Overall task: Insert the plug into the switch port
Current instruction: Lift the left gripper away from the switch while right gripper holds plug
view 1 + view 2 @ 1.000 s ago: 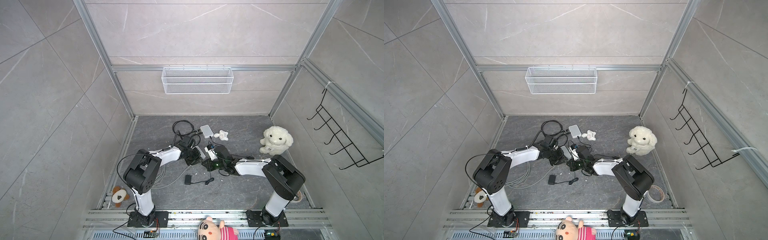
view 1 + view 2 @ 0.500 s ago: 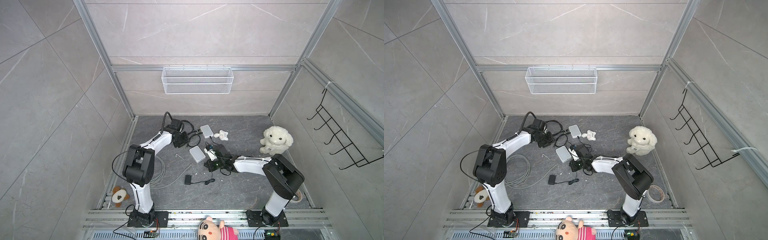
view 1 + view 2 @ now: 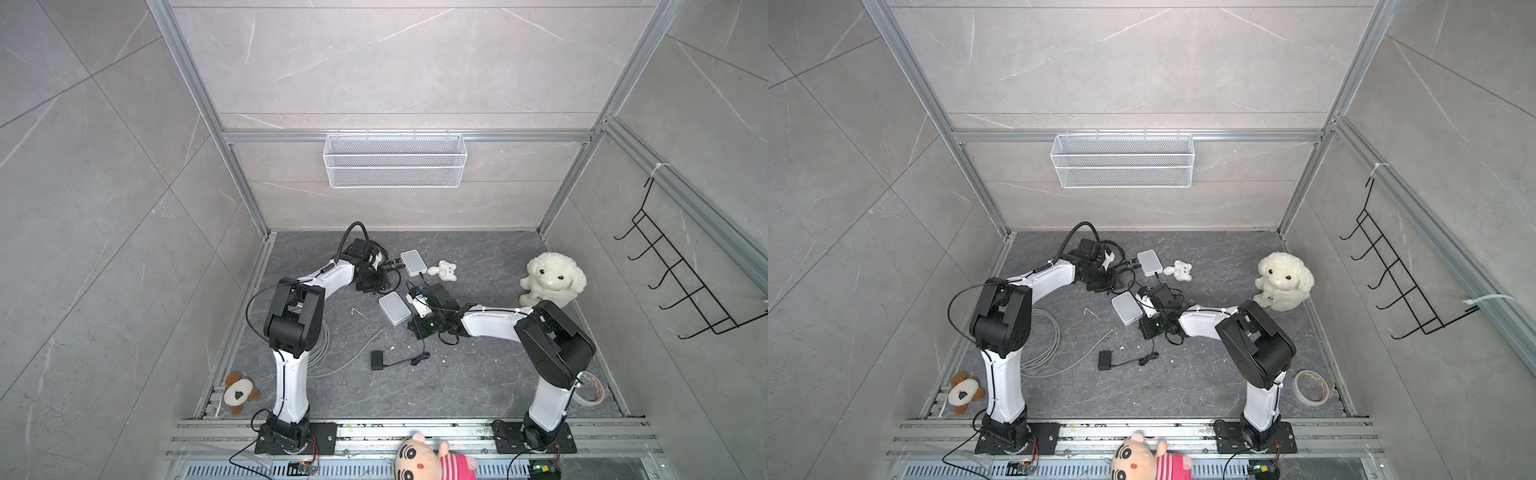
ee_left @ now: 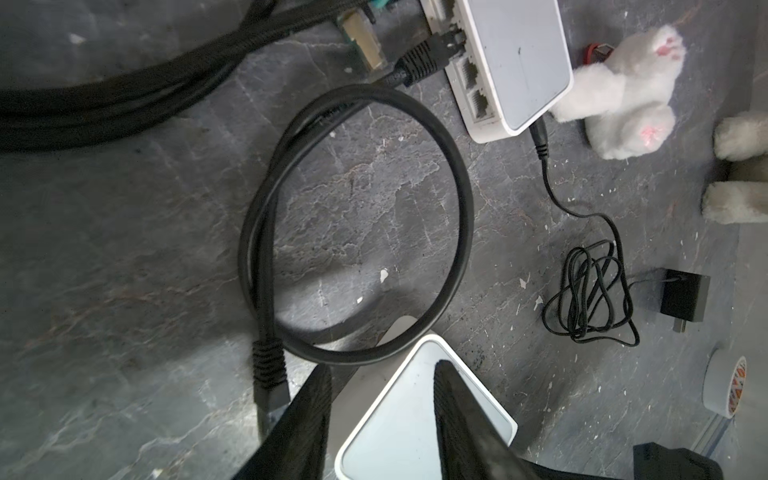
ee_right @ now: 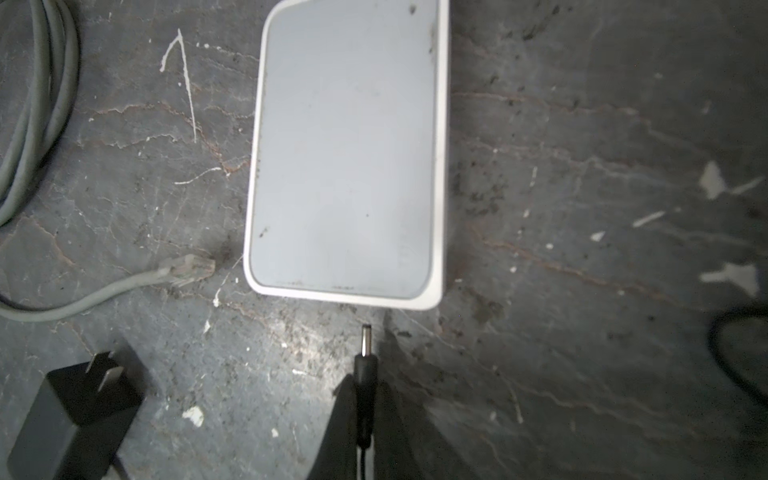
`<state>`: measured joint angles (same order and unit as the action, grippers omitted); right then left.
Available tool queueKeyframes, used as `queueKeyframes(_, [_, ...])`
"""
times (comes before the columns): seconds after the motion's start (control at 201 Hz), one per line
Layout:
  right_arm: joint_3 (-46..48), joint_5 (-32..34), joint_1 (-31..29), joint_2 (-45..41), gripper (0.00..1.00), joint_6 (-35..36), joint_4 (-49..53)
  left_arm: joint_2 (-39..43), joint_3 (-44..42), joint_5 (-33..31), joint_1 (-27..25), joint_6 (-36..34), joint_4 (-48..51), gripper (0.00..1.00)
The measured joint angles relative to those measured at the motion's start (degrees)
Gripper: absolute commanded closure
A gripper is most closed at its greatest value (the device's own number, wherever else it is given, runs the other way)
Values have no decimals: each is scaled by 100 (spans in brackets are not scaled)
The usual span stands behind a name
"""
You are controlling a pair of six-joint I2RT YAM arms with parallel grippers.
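A white switch (image 3: pixel 394 307) lies flat mid-floor, and shows large in the right wrist view (image 5: pixel 349 158). My right gripper (image 5: pixel 361 399) is shut on a thin black barrel plug (image 5: pixel 365 361). The plug's metal tip points at the switch's near short edge, a small gap short of it. That edge's ports are hidden from view. In both top views the right gripper (image 3: pixel 412 323) sits just off that end of the switch. My left gripper (image 4: pixel 382 374) is open, hovering behind the switch. One corner of the switch (image 4: pixel 415 415) shows between its fingers, and nothing is gripped.
A second white switch (image 3: pixel 413 262) lies further back with a black network cable (image 4: pixel 357 224) plugged in and looped. Beside it lies a small white plush (image 3: pixel 444 270). A black power adapter (image 3: pixel 377 359), grey cable (image 3: pixel 345 361), big white plush dog (image 3: pixel 550 282) and tape roll (image 3: pixel 1310 387) are around.
My left gripper has let go near the middle switch, opened wider and swung back toward the far-left cables. The right gripper has held still with the plug.
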<state>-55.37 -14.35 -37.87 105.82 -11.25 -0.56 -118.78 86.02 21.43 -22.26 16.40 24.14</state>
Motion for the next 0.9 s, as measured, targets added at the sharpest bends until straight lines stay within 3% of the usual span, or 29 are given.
queueKeyframes(0.508, [-186,-219,50,157,94,168,63,-256,22,76,-214,-643,109,58])
queueKeyframes(0.896, [-133,-295,79,155,94,59,-33,-256,98,-186,-328,-710,267,59])
